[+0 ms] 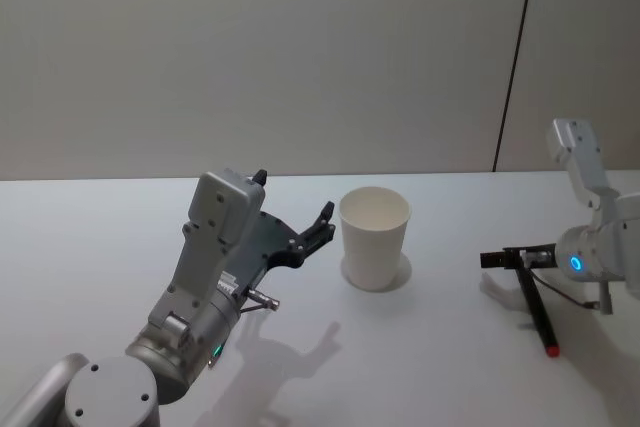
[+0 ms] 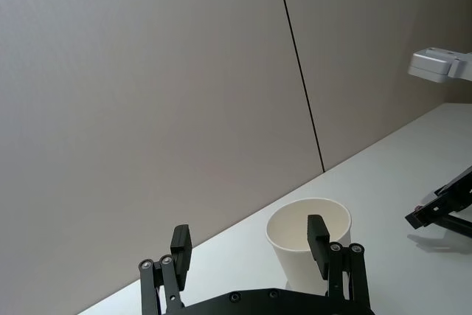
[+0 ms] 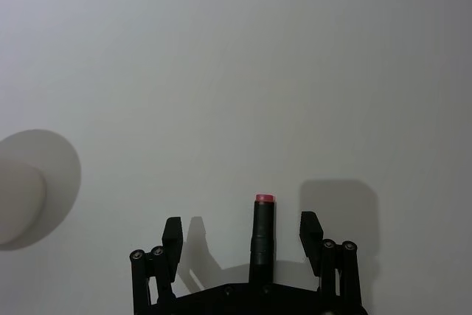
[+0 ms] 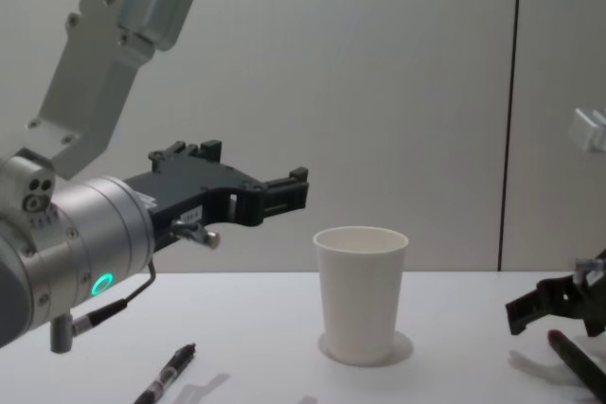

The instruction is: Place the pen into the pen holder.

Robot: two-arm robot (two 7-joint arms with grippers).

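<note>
Two grippers over a white table (image 1: pixel 450 377), both spread open and holding nothing. Near the middle of the table, a white paper cup (image 1: pixel 375 242), upright, mouth up. Left of the cup, the left gripper (image 2: pixel 249 230), up off the table and aimed toward the cup without touching it. From the chest view, higher than the rim and short of it. Through the left wrist view, the cup just past the two black fingers (image 2: pixel 181 247), nearer one finger than the other.

Right of the cup and well apart from it, the pen (image 1: pixel 535 302): black with a red end, lying on the table, red end toward the near edge in the head view. Low over the pen's far part, the right gripper (image 3: pixel 241 223), with one of its fingers (image 3: pixel 310 230) on each side of the barrel and a clear gap on both sides, so not gripping.

Under the left arm, from the chest view, a second pen (image 4: pixel 169 377), dark, lying on the table well left of the cup.
</note>
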